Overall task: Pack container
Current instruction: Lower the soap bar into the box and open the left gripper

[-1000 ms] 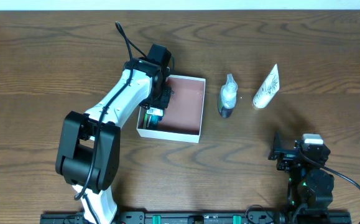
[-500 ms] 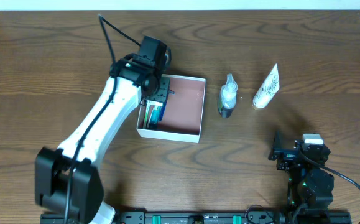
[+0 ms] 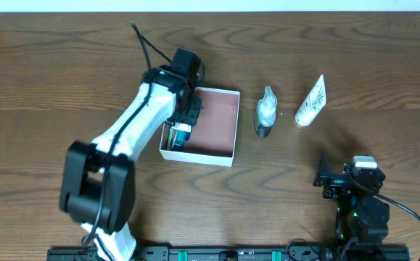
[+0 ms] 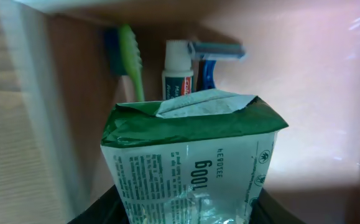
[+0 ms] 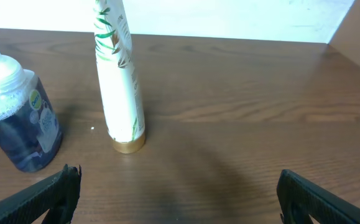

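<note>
Two arms appear in the overhead view. We find the left arm reaching across the wooden table (image 3: 64,65), its left gripper (image 3: 183,122) over the far-left part of the container (image 3: 224,123), a shallow square box with white walls and a reddish-brown floor lying left of centre. To the right of the container, apart from it, lies a clear bottle (image 3: 265,110) with a dark blue end, and further right a white tube (image 3: 311,101). The right gripper (image 3: 340,181) sits at the near right edge, well apart from all items.

From the left wrist, we see the left gripper clamped on a green and white packet (image 4: 192,155), held above the container floor. Beyond it lie a green toothbrush (image 4: 130,62), a small toothpaste tube (image 4: 178,73) and a blue razor (image 4: 214,53), set against the container's wall.

From the right wrist, we note the right gripper with fingers (image 5: 49,190) spread wide apart, holding nothing. The tube and bottle lie ahead on the table.
</note>
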### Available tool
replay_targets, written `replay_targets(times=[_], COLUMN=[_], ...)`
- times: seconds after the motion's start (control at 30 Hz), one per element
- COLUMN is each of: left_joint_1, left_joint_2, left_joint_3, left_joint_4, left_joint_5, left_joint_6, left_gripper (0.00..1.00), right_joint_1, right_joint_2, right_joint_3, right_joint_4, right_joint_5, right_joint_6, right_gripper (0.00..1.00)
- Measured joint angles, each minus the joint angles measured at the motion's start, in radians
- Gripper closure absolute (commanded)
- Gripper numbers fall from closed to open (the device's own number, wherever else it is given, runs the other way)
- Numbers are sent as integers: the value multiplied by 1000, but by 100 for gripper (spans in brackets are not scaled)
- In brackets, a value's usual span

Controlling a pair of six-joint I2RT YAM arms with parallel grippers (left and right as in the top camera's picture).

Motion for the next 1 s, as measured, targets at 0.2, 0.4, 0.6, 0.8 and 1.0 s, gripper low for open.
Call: replay_targets(times=[0.2, 0.4, 0.6, 0.8, 1.0], left_joint_1=[0, -2, -1, -1, -1], left_joint_2=[29, 29, 29, -3, -179], left_joint_3=[-2, -2, -2, 7, 27], left_joint_4=[12, 15, 8, -34, -43], left_joint_5=[-11, -23, -21, 27, 76], left_joint_6=[0, -3, -3, -16, -25], left_gripper=[54, 24, 24, 23, 19], right_joint_1=[0, 0, 0, 0, 0], right_joint_2=[0, 0, 0, 0, 0], right_joint_3=[0, 0, 0, 0, 0], right_joint_4=[0, 0, 0, 0, 0], right_joint_5=[0, 0, 0, 0, 0], right_joint_6=[0, 0, 0, 0, 0], right_gripper=[1, 1, 1, 1, 1])
